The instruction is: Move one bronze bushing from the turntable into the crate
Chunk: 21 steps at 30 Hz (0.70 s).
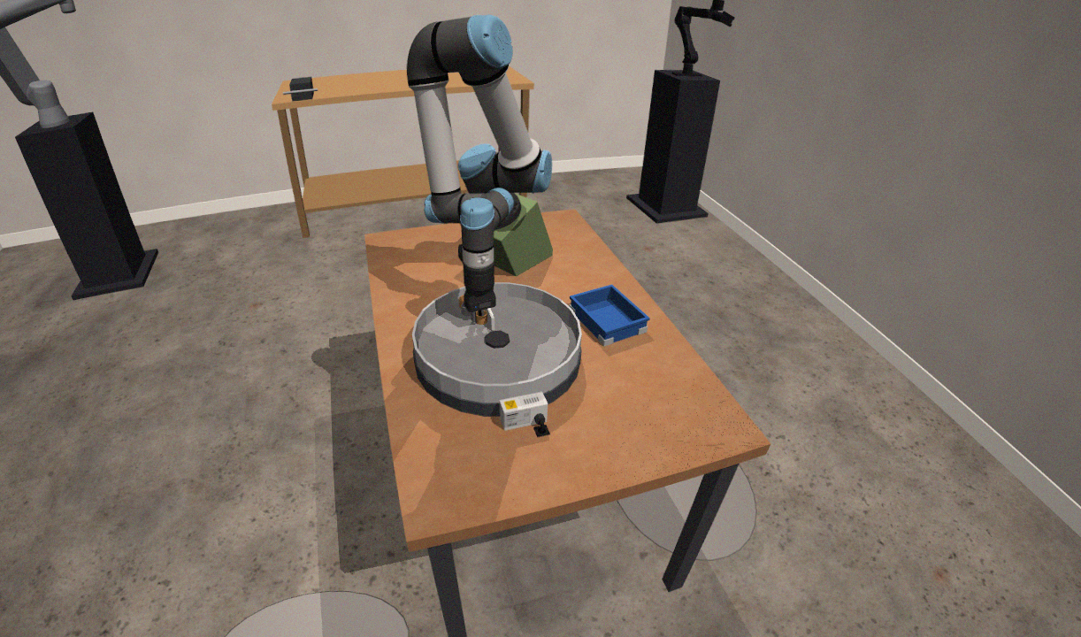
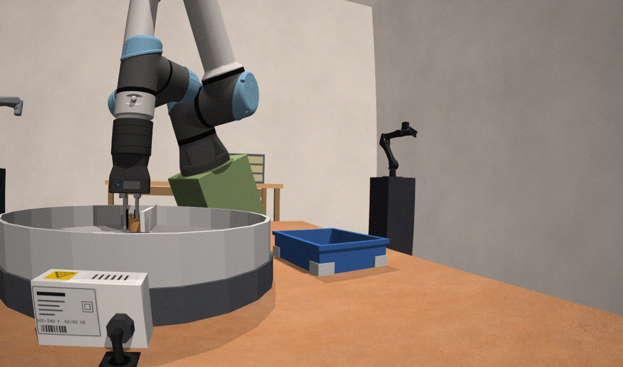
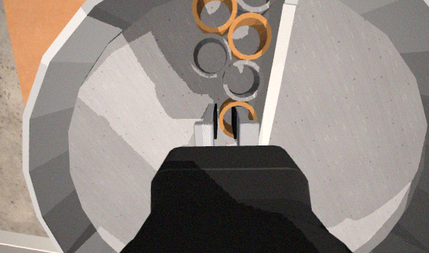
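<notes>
The arm (image 1: 435, 138) (image 2: 132, 136) arches over the turntable (image 1: 465, 379) (image 2: 204, 255) (image 3: 53, 105), wrist upright, its jaws (image 1: 480, 319) (image 2: 131, 223) pointing down, partly open and gripping nothing. Their tips straddle the near bronze bushing's (image 1: 481, 317) (image 2: 134, 224) (image 3: 239, 104) left wall in the wrist view; one seems inside or just above the bore, though depth is hard to judge. That smooth, faceted ring stands on the turntable, bore up and long axis vertical, beside a white divider (image 1: 492, 318) (image 2: 146, 219) (image 3: 278, 63). The blue, rectangular crate (image 1: 627, 328) (image 2: 355, 255) sits on the wood-toned desk (image 1: 608, 411) (image 2: 395, 310) (image 3: 21, 42).
</notes>
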Each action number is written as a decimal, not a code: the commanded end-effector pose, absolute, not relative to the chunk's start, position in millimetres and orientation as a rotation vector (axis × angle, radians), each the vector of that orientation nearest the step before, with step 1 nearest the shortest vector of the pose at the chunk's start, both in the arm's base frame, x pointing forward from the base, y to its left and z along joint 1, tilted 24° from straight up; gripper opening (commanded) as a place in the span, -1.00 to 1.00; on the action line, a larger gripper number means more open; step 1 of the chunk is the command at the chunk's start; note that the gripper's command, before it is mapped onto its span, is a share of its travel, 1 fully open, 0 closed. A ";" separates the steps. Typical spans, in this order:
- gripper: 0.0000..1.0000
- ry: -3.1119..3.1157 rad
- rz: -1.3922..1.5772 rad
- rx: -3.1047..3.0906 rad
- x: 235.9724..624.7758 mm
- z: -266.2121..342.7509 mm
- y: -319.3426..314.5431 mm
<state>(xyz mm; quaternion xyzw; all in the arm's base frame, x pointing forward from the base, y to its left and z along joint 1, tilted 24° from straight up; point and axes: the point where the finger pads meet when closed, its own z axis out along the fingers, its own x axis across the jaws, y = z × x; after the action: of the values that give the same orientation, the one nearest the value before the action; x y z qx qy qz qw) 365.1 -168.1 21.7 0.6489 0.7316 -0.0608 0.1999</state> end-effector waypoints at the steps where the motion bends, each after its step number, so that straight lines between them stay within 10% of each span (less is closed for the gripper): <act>1: -0.21 2.045 -0.170 1.811 367.2 22.4 -168.2; 21: -0.21 2.045 -0.170 1.812 366.4 22.4 -168.5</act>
<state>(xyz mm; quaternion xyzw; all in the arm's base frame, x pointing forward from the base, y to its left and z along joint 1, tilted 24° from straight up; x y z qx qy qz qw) 365.4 -168.3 21.8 0.6490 0.7316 -0.0608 0.1997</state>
